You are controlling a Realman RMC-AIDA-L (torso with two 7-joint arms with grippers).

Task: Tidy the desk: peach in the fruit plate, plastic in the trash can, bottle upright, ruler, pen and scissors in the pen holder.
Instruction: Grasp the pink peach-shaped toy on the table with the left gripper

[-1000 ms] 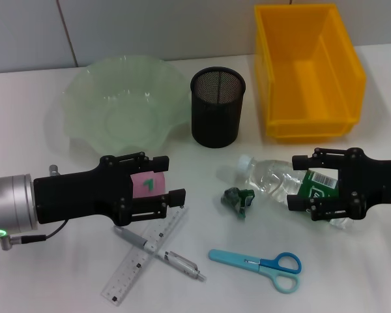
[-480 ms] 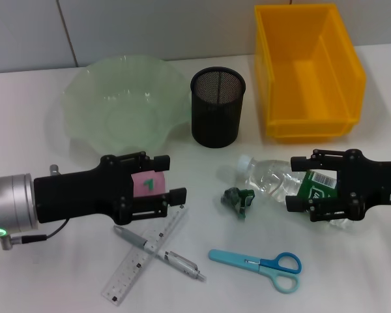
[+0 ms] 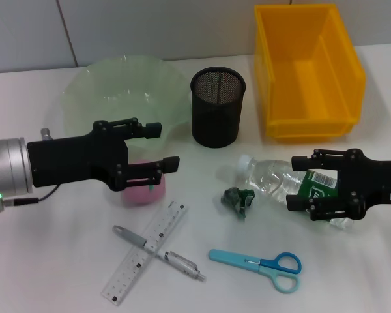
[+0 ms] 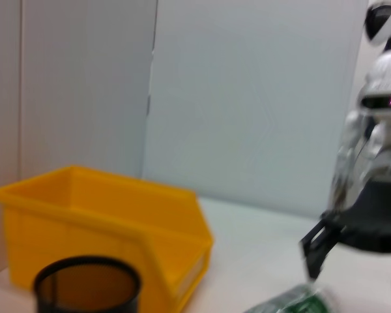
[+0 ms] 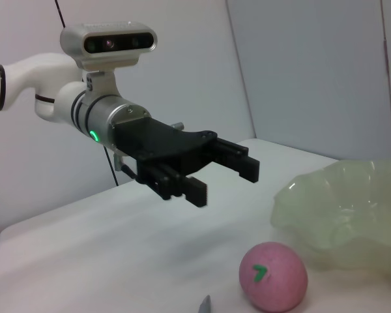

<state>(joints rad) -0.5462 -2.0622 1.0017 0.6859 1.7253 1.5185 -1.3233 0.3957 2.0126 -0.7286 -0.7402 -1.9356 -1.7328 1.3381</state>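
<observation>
The pink peach [image 3: 140, 193] [image 5: 274, 275] rests on the table just in front of the pale green fruit plate [image 3: 98, 98] [image 5: 339, 202]. My left gripper [image 3: 161, 145] [image 5: 223, 182] hovers above it, open and empty. The clear bottle [image 3: 267, 176] lies on its side at the right, and my right gripper [image 3: 298, 182] stands open over its green label. A crumpled green plastic [image 3: 239, 199] lies by the bottle's cap. The ruler [image 3: 135, 267] and pen [image 3: 182, 265] lie crossed near the front, with the blue scissors [image 3: 260, 264] to their right. The black mesh pen holder [image 3: 217, 107] is empty.
The yellow bin [image 3: 306, 72] [image 4: 104, 215] stands at the back right beside the pen holder [image 4: 86, 285]. A grey wall runs behind the table.
My left gripper has lifted and drawn back toward the plate; the peach still lies below it on the table. The right gripper has stayed put.
</observation>
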